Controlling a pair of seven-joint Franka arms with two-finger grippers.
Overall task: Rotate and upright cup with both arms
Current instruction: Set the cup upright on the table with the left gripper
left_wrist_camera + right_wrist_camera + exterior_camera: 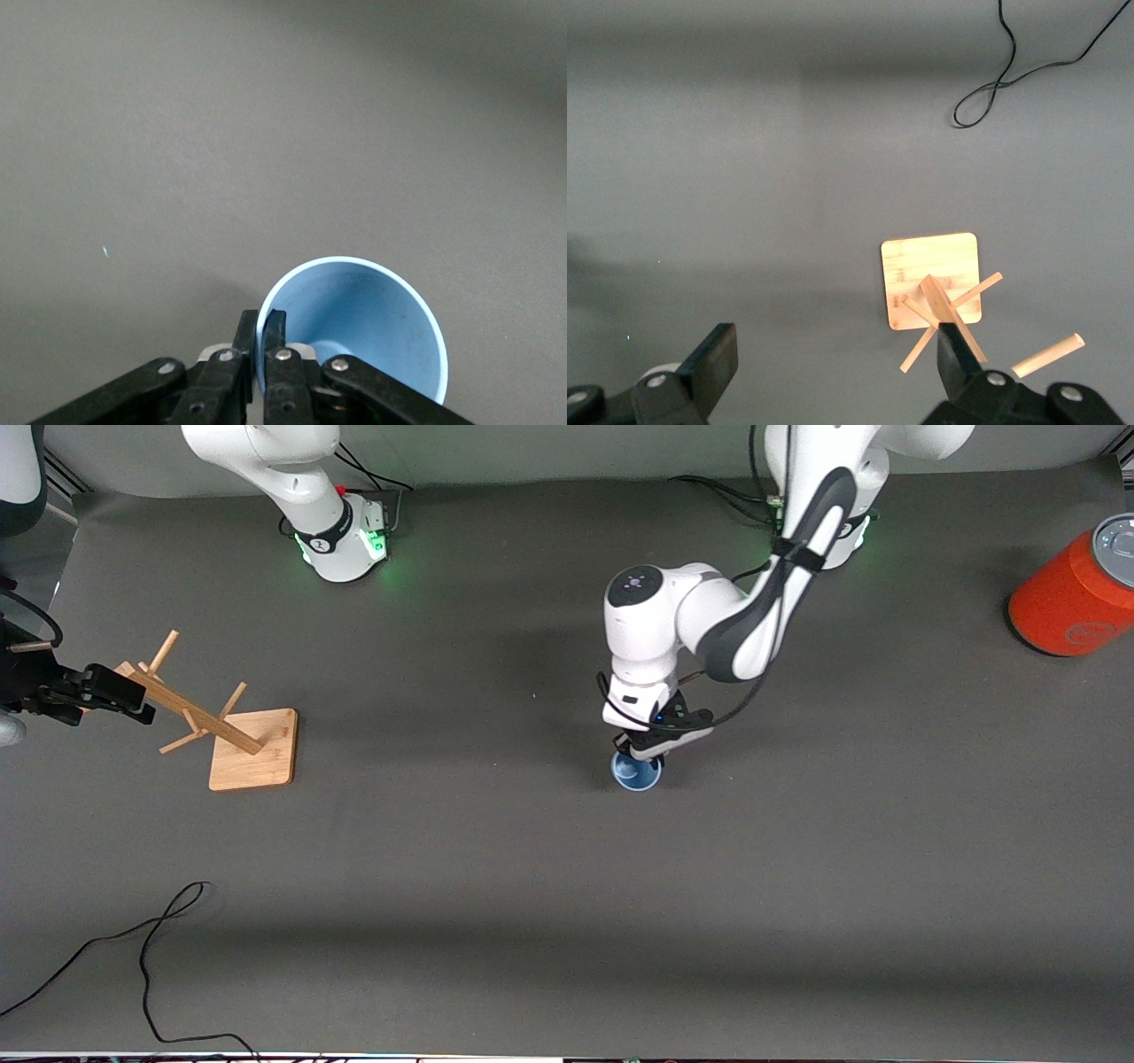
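Note:
The light-blue cup (636, 773) is near the middle of the table with its open mouth facing up. My left gripper (640, 751) comes down on it from above and is shut on its rim. In the left wrist view one finger is inside and one outside the cup's wall (372, 319), and the gripper (260, 332) pinches it. I cannot tell whether the base touches the table. My right gripper (106, 691) waits open and empty in the air at the right arm's end of the table, over the spot beside the wooden rack; its jaws stand wide apart (835, 359).
A wooden peg rack on a square base (252, 748) stands toward the right arm's end and also shows in the right wrist view (932, 279). An orange cylinder with a grey top (1076, 593) lies at the left arm's end. A black cable (151, 948) lies near the front edge.

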